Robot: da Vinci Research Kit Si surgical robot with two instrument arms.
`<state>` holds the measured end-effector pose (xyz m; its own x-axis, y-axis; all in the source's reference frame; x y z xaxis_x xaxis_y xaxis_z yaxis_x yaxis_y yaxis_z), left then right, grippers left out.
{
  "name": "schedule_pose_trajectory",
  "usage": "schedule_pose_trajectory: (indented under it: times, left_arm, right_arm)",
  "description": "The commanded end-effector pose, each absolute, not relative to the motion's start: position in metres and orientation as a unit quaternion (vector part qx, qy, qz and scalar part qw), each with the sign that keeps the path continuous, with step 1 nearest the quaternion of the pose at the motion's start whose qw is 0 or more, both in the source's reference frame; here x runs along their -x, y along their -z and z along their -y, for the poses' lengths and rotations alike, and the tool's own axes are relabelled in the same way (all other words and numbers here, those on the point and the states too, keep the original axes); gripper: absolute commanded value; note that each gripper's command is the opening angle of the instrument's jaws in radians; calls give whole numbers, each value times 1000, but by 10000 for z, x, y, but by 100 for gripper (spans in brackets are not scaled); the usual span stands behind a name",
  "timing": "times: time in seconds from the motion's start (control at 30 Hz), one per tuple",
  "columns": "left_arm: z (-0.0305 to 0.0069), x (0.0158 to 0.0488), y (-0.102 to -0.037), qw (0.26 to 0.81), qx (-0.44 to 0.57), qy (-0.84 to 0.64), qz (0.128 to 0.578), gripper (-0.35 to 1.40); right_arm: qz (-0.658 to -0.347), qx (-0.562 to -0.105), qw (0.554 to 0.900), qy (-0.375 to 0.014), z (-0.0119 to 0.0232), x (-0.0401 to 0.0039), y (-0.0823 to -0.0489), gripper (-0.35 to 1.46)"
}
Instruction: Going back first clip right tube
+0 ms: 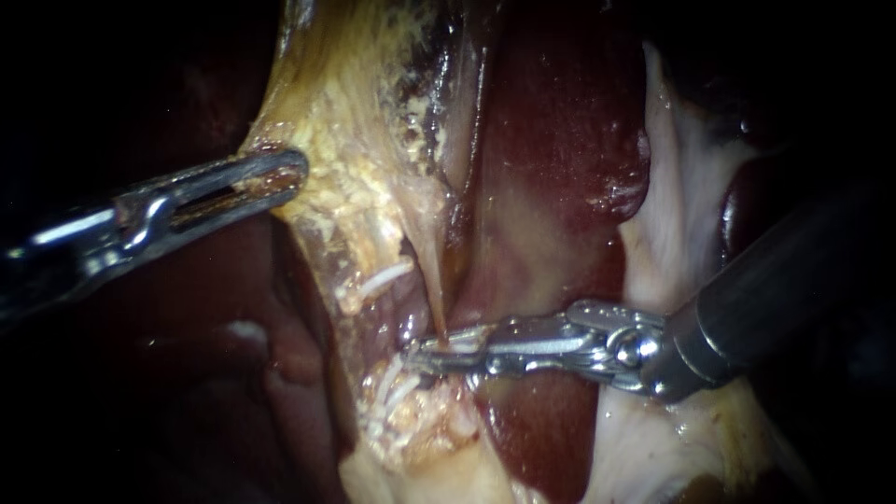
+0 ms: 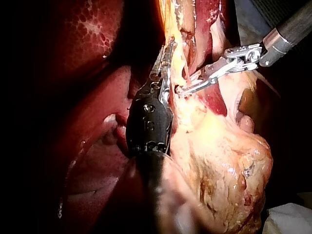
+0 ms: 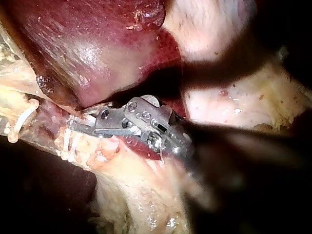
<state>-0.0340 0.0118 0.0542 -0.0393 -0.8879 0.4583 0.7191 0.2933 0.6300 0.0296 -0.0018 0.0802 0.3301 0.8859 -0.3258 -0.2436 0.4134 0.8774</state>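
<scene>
A thin tan tube (image 1: 431, 289) runs down from the yellowish fatty tissue (image 1: 355, 187) to the tips of my right instrument (image 1: 425, 355). Its slim metal jaws stand open by a narrow gap, with the tube's lower end between them. The left wrist view shows the same tube (image 2: 185, 73) at those jaws (image 2: 187, 88). In the right wrist view the tips (image 3: 80, 126) lie against pale strands and fat. My left instrument (image 1: 280, 175) is shut on the edge of the yellowish tissue and holds it taut to the left. I cannot make out a clip.
Dark red liver (image 1: 551, 140) lies behind the tube and right of it. Pale membrane (image 1: 672, 224) spreads beside the right shaft. White strands (image 1: 387, 277) cross the fat above the jaws, with more white strands (image 1: 392, 397) below them. A bulky yellow fat mass (image 2: 229, 165) lies beside my left shaft.
</scene>
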Motion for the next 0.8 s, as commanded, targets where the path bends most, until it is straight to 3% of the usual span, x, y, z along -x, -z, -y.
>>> schedule_pose_trajectory:
  times: [0.03,0.27,0.37,0.43,0.63,0.8]
  left_arm:
    - [-117,340,-542,686,-101,586,420,-35]
    - [-117,340,-542,686,-101,586,420,-35]
    - [-117,340,-542,686,-101,585,420,-35]
    - [-117,339,-542,686,-101,585,420,-35]
    - [-118,338,-543,686,-100,586,420,-35]
    - [-118,337,-543,686,-99,586,420,-35]
  right_arm:
    - [-428,-376,724,-390,18,-296,-802,-35]
    - [-428,-376,724,-390,18,-295,-802,-35]
    - [-426,-378,723,-392,17,-296,-802,32]
    - [-443,-367,729,-371,16,-295,-800,51]
    - [-505,-322,744,-297,11,-294,-792,60]
    - [-525,-295,758,-251,11,-287,-786,60]
